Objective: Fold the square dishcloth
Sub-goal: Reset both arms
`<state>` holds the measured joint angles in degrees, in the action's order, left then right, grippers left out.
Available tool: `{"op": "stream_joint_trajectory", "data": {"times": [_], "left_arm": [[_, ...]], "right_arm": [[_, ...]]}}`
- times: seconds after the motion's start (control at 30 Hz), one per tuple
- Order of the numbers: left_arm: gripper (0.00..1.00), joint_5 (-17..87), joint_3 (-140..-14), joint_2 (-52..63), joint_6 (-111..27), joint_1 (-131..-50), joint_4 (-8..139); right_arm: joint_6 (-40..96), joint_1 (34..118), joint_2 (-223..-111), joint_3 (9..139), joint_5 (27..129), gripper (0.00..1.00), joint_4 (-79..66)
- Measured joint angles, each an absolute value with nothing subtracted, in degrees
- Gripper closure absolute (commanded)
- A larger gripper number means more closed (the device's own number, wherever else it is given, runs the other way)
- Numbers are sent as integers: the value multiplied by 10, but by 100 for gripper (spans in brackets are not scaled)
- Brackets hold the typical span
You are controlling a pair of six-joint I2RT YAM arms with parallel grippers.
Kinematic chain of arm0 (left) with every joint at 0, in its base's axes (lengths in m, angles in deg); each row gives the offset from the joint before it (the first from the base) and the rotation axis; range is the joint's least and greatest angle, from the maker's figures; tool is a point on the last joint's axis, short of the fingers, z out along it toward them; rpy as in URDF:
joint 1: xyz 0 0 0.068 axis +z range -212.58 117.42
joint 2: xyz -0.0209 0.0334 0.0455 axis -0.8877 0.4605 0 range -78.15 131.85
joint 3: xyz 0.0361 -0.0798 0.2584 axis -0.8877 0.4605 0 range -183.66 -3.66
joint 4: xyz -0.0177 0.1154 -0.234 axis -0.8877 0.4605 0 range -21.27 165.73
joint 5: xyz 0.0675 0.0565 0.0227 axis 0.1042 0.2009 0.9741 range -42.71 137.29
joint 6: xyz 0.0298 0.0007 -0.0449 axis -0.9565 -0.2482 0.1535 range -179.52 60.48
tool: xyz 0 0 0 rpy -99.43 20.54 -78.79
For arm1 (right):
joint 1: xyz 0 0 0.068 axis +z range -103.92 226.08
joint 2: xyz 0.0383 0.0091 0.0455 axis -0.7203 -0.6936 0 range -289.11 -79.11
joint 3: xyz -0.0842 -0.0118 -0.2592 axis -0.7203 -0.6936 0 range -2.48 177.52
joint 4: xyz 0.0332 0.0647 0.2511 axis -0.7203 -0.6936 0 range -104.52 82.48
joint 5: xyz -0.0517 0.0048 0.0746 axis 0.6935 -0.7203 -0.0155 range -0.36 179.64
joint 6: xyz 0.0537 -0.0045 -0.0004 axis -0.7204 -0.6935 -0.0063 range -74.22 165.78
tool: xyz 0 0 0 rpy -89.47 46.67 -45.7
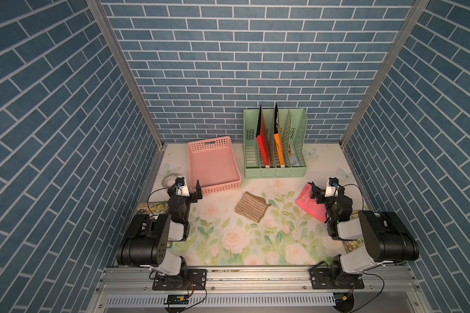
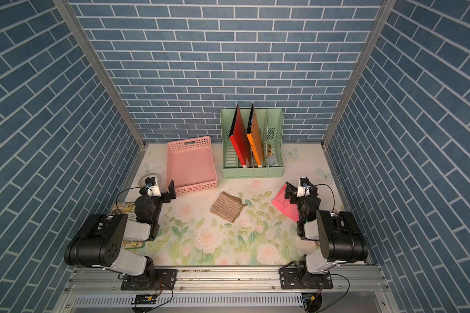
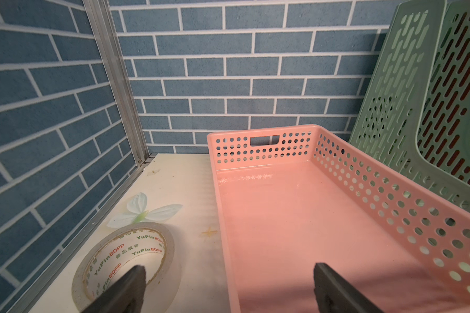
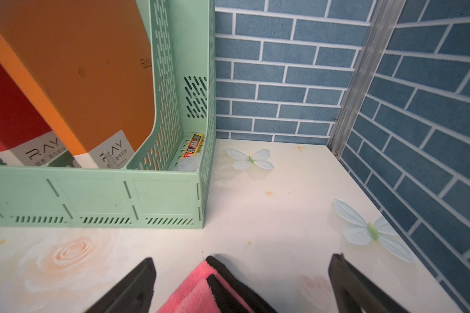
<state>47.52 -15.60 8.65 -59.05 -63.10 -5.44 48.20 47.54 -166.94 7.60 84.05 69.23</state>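
A tan striped square dishcloth (image 1: 251,207) (image 2: 227,206) lies flat mid-table, one corner turned over, with neither gripper touching it. A pink cloth (image 1: 308,202) (image 4: 201,287) with black trim lies at the right. My right gripper (image 1: 326,191) (image 4: 243,258) hovers open over the pink cloth's far corner, and the corner lies between the fingers untouched. My left gripper (image 1: 186,189) (image 3: 228,267) is open and empty at the left, one finger over a tape roll and the other over the pink basket's near end.
A pink perforated basket (image 1: 209,143) (image 3: 261,146) stands at the back left. A green file rack (image 1: 274,172) (image 4: 92,200) with a red and an orange folder stands behind centre. A tape roll (image 1: 170,179) (image 3: 125,257) lies by the left wall. Picture books (image 1: 152,207) lie under the arms.
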Motion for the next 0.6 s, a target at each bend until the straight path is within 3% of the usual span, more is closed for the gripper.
{"op": "stream_joint_trajectory", "data": {"times": [0.13,0.27,0.6], "left_arm": [[0,475,-156,87,-590,-631,-54],[0,475,-156,87,-590,-631,-54],[0,475,-156,87,-590,-631,-54]], "right_arm": [[487,477,-1668,22,839,0,738],[476,477,-1668,67,893,0,708],[477,477,-1668,97,883,0,670]]}}
